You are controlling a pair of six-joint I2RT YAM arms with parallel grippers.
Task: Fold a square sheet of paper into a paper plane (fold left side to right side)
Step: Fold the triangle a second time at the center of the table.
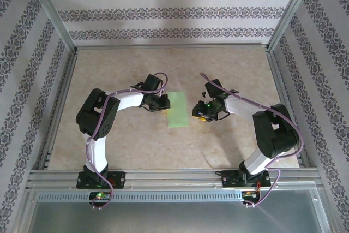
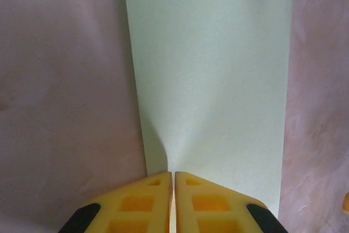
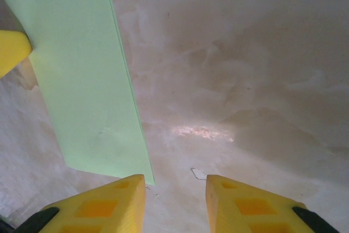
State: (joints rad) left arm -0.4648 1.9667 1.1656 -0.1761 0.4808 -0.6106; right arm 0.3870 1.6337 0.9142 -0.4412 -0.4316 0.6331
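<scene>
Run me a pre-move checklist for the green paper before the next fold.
1. Paper folded to a narrow strip, flat on the table: ok.
2. Left tool shut, tips at the strip's near edge: ok.
3. Left tool actually pinching the paper: cannot tell.
4. Right tool jaws apart with nothing between them: ok.
5. Right tool clear of the strip's corner: cannot tell; one finger sits right beside it.
6. Bare table to the strip's right for the next fold: ok.
</scene>
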